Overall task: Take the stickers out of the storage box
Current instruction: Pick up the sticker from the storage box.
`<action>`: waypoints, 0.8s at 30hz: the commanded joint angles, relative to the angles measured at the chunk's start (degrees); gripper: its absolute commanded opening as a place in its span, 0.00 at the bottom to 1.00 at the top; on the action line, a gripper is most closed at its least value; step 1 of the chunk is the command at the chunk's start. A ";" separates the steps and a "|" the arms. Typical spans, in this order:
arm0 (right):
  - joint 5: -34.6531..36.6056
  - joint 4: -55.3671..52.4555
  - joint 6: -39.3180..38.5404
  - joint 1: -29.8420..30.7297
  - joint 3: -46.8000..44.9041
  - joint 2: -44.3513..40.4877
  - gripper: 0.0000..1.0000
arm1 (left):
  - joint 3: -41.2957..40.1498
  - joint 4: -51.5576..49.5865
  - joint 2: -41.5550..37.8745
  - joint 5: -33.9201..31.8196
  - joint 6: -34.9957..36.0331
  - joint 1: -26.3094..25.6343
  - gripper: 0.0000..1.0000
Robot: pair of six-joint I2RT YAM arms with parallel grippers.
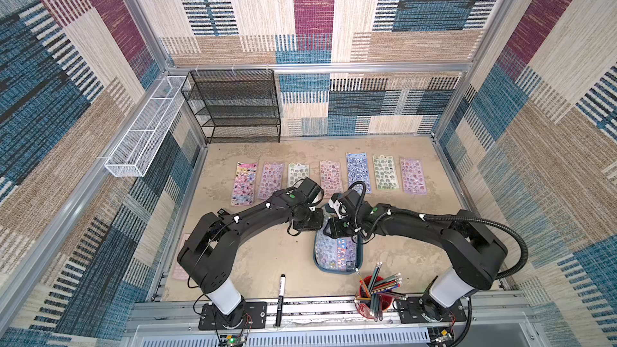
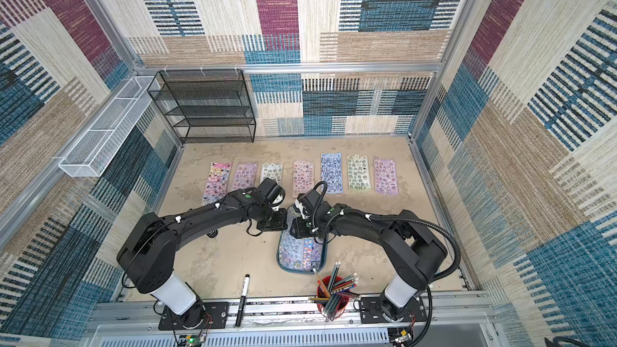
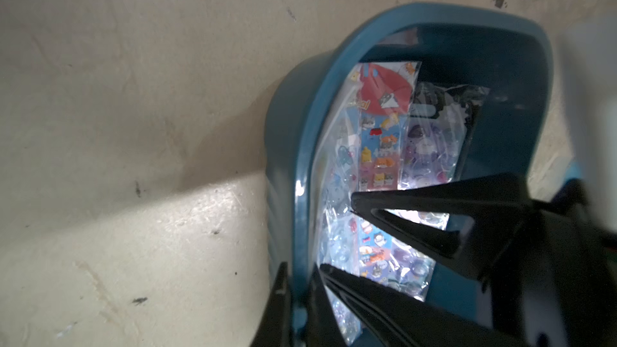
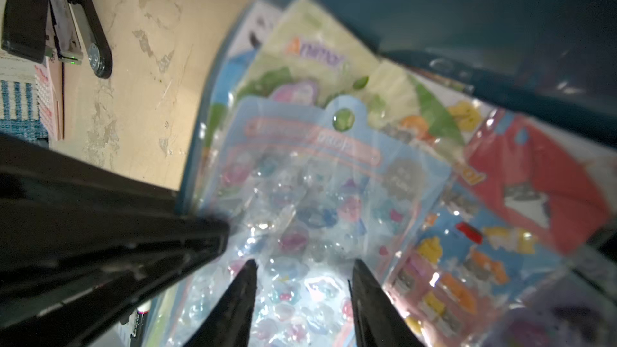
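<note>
Left gripper (image 3: 302,272) clamps storage box (image 3: 287,148) rim — right gripper (image 4: 303,273) parted, seemingly touching stickers (image 4: 300,188).

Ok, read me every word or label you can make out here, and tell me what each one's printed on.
"Anima": header of the pale green sheet in the storage box, last letters blurred.
"al!": yellow letters on the red-topped sheet, start hidden.
Pink banner on the blue sheet: blurred, unreadable.
Print on the marker pen: too small.
Sheets laid on the table: too small.
</note>
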 commanded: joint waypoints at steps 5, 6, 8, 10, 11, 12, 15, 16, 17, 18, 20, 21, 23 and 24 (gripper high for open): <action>10.37 -9.92 -3.34 -0.02 3.38 -0.51 0.18 | -0.25 -0.04 -1.03 -0.54 -0.44 -0.09 0.00; 10.51 -10.38 -3.39 0.05 3.32 -0.24 0.12 | -0.17 -0.29 -1.07 -0.83 -0.55 -0.07 0.00; 9.61 -10.11 -3.43 0.09 2.65 0.25 0.07 | 0.02 -0.63 -1.07 -1.02 -0.53 -0.07 0.00; 7.89 -9.15 -3.26 0.07 1.59 0.79 0.04 | 0.04 -0.60 -1.15 -0.95 -0.63 -0.07 0.00; 7.11 -8.61 -3.17 0.12 1.19 1.14 0.04 | 0.09 -0.66 -1.07 -0.86 -0.63 -0.06 0.00; 6.22 -7.86 -2.99 0.10 0.75 1.59 0.04 | 0.14 -0.58 -1.07 -0.86 -0.75 -0.07 0.02; 3.99 -5.51 -2.40 0.13 -0.28 3.08 0.05 | 0.45 -0.60 -0.94 -0.25 -0.86 -0.07 0.21; 3.55 -4.83 -2.21 0.16 -0.55 3.38 0.06 | 0.56 -0.62 -1.06 -0.03 -0.90 -0.09 0.27; 3.44 -4.39 -1.97 0.11 -0.68 3.80 0.06 | 0.72 -0.78 -1.30 0.02 -0.93 -0.07 0.30; 3.75 -4.26 -1.77 0.23 -0.78 4.15 0.06 | 1.10 -1.22 -1.78 -0.25 -0.88 -0.07 0.32; 4.18 -4.12 -1.74 0.14 -0.77 4.85 0.06 | 1.50 -1.90 -3.00 -0.91 -0.90 -0.06 0.35; 4.29 -4.08 -1.94 0.12 -0.81 5.22 0.06 | 1.66 -2.41 -3.96 -1.57 -0.99 -0.11 0.37; 4.89 -4.30 -2.03 0.10 -0.82 5.76 0.07 | 1.77 -3.21 -5.87 -3.05 -1.14 -0.07 0.40; 5.08 -4.42 -2.09 0.13 -0.79 5.95 0.06 | 1.81 -3.70 -6.91 -4.00 -1.23 -0.05 0.41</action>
